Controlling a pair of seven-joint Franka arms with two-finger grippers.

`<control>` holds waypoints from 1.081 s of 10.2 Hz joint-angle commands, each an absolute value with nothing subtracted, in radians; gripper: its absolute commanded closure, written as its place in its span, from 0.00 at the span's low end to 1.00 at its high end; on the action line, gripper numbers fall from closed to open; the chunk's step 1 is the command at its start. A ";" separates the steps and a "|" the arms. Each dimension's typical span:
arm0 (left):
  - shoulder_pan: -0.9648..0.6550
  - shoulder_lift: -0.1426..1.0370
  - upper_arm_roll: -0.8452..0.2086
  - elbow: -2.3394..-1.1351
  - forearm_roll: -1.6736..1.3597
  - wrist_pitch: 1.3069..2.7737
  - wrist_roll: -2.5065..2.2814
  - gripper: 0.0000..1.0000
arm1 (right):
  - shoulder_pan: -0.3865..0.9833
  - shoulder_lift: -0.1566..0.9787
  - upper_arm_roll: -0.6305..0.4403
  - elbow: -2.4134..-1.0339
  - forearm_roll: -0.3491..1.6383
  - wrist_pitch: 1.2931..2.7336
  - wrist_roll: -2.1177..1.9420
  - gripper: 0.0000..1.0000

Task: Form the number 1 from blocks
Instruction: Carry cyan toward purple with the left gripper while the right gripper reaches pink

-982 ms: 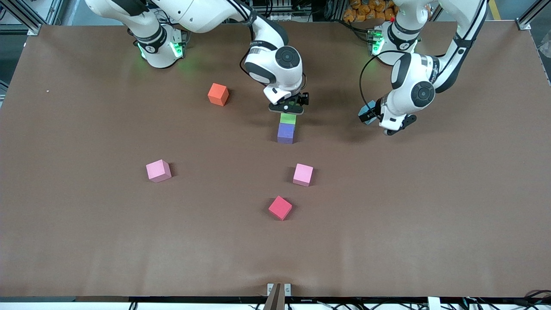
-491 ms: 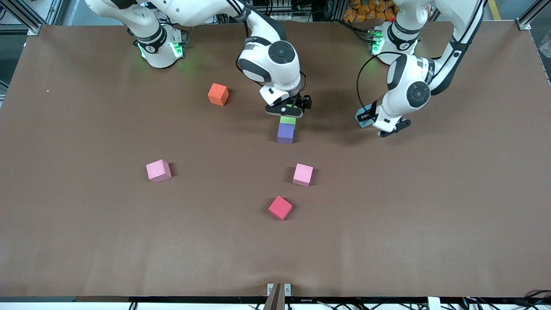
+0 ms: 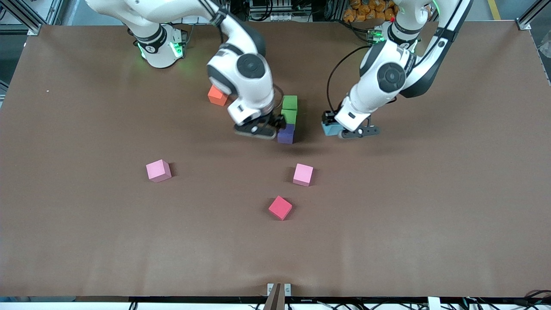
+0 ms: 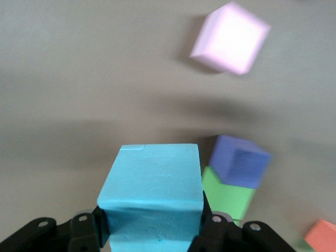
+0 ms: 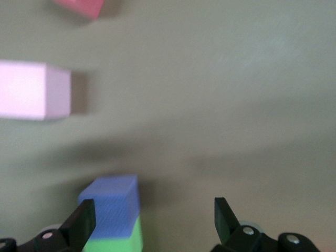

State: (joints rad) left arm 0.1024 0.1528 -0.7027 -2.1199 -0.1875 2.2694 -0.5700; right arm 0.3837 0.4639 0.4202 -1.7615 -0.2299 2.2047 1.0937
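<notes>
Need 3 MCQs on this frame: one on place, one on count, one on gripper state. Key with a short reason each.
1. Where does the purple block lie?
A. At the camera-side end of the line with the two green blocks
B. Beside the red block
C. On the orange block

2. How many pink blocks are on the table?
A. One
B. Two
C. Three

3. What is the left gripper doing?
A. Open over the red block
B. Shut on nothing
C. Shut on the light blue block

Key: 1 A, purple touches the nearer green block, three in a row. 2 B, one toward the right arm's end, the other near the red block. 3 C, the left wrist view shows the fingers clamping the cube's sides.
</notes>
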 commanded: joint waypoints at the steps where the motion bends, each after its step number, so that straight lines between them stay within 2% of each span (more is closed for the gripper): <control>1: 0.042 0.286 -0.663 -1.927 -0.135 2.240 -0.505 1.00 | 0.332 0.397 0.359 -1.789 -0.204 2.152 0.961 0.00; 5: -0.199 0.504 -0.481 -1.682 -0.135 2.237 -0.515 1.00 | 0.269 0.367 0.195 -1.784 -0.097 2.083 0.769 0.00; 8: -0.345 0.639 -0.350 -1.513 -0.144 2.140 -0.537 1.00 | 0.160 0.364 0.190 -1.783 -0.095 2.013 0.658 0.00; 11: -0.431 0.707 -0.285 -1.479 -0.162 2.126 -0.593 1.00 | 0.101 0.351 0.190 -1.786 -0.094 1.990 0.611 0.00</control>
